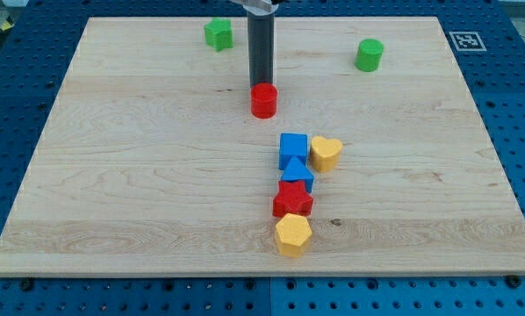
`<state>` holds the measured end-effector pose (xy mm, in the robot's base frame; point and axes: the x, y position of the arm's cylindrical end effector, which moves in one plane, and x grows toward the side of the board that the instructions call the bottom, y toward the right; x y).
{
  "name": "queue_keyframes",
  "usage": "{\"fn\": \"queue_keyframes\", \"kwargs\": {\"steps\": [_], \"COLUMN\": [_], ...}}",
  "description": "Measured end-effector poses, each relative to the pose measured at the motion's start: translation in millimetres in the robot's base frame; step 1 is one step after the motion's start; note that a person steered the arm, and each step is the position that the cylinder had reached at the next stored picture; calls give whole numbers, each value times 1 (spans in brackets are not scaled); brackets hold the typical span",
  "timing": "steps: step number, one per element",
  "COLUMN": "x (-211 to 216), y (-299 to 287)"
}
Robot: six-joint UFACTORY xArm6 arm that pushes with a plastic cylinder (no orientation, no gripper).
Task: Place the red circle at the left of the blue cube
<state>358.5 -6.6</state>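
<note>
Pushing step in progress: the red circle [263, 101] lies on the wooden surface [113, 175] toward the view's top, well apart from the blue cube [293, 149], which stands lower down beside a yellow heart [326, 153] and heads a column of blue triangle [298, 174], red star [292, 200] and yellow hexagon [292, 234]. The arm carries no hand, so nothing opens, closes or grips; my tip [261, 85] rests at the circle's upper edge, apparently touching it. The next move probably calls for driving the circle toward the view's bottom, keeping slightly left, until it sits just left of the cube.
</note>
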Motion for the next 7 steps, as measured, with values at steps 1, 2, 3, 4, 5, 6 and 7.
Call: {"fn": "queue_keyframes", "kwargs": {"steps": [1,2,3,4,5,6,7], "x": [1,1,1,1,13,18,18], "y": [0,-1,-1,-1,3,6,29]}}
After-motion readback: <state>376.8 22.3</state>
